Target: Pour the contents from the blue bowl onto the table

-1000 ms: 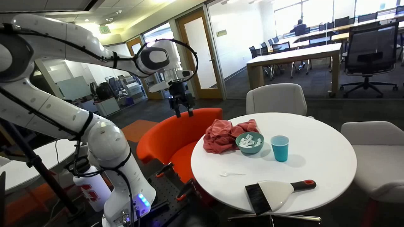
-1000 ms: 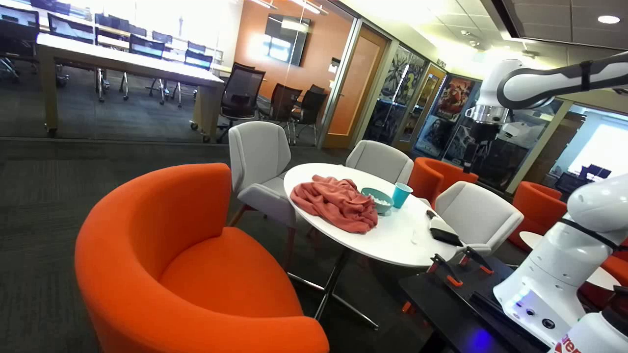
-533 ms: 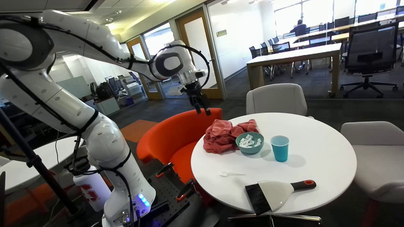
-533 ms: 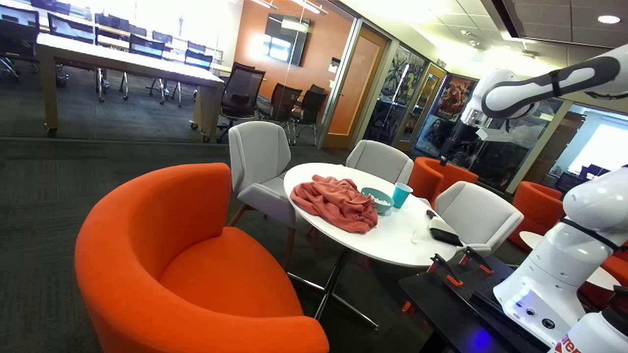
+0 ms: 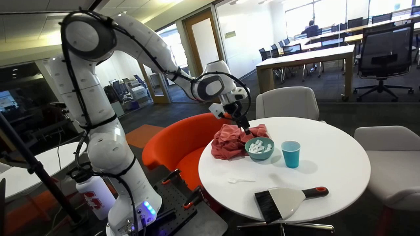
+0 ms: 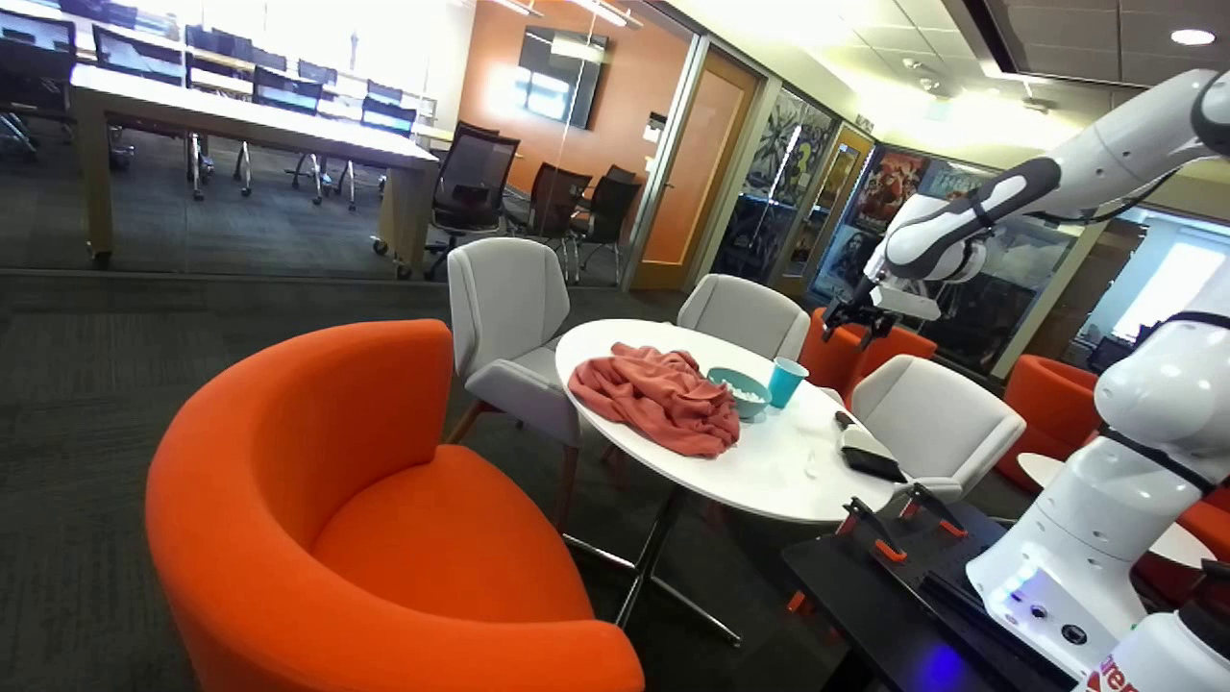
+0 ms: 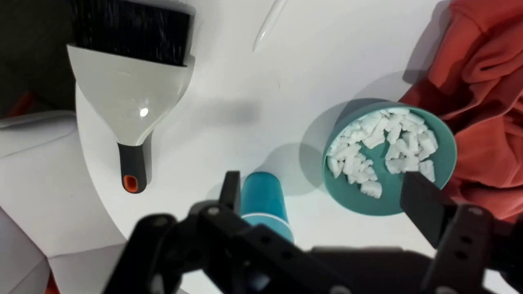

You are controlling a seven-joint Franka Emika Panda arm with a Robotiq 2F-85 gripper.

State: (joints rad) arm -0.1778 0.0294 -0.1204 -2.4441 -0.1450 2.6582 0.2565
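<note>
One blue bowl [image 7: 382, 171], teal in tone, stands upright on the white table [image 5: 331, 170], between a crumpled red cloth [image 5: 228, 141] and a blue cup [image 5: 291, 155]; it lies close by the cloth, though whether they touch cannot be told, and stands apart from the cup. White pieces [image 7: 408, 143] rest inside it, and none can be made out on the tabletop. The task thus appears to be at its approach stage: nothing is held or poured, and grasping, lifting, tipping and emptying the bowl all seem to remain. The pincer [image 7: 325, 196] has its fingers [image 7: 427, 208] spread wide and clasps nothing; in the wrist view one finger overlaps the rim of the bowl and the other lies alongside the cup, by line of sight rather than by evident contact. The arm [image 5: 141, 37] is raised and bent at the elbow, its forearm sloping downward in both exterior views; the pincer slants down, above the level of the tabletop.
</note>
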